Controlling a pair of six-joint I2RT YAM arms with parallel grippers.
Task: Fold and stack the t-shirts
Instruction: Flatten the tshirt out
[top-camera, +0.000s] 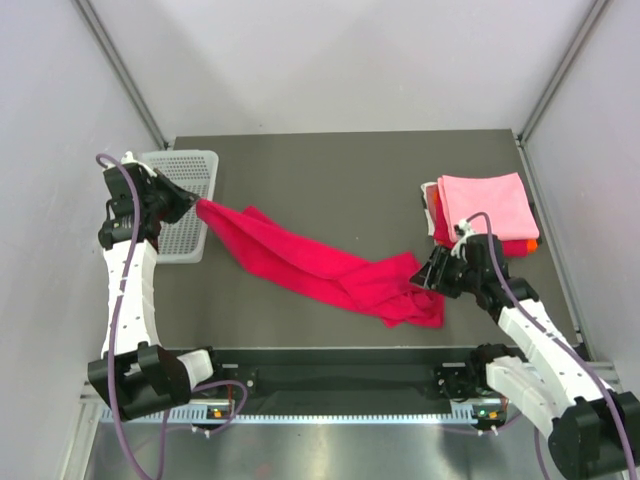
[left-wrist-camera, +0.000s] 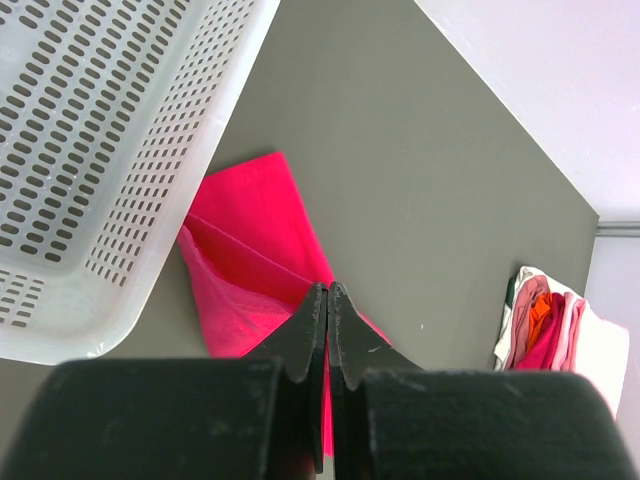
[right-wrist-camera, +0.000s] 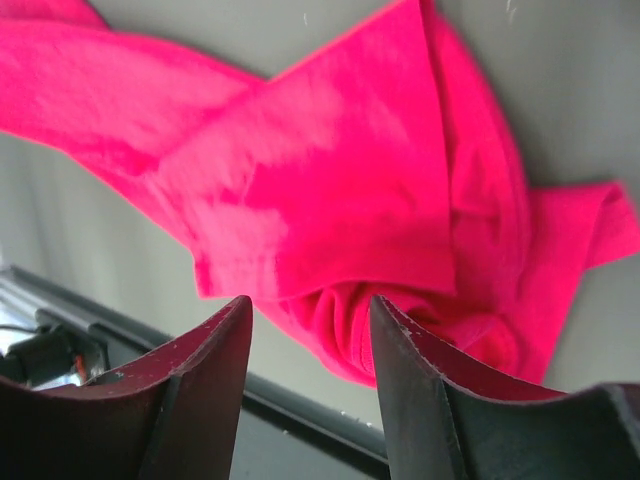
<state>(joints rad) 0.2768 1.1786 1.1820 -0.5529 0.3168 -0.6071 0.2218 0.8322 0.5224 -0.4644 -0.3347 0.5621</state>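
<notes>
Beside the folded pink-topped stack of cloth t-shirts (top-camera: 485, 205), the crimson-magenta t-shirt (top-camera: 310, 262) lies unfolded, left gripper (left-wrist-camera: 328, 290) clamping its far end, right gripper (right-wrist-camera: 310, 305) spread.

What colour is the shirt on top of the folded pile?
The top shirt is light pink, clearest in the top external view.

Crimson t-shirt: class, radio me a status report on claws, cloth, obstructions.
Left claw shut on end of crimson t-shirt, beside basket. Right claw open over bunched opposite end. Shirt strung out, unfolded. Folded stack far right, apart.
</notes>
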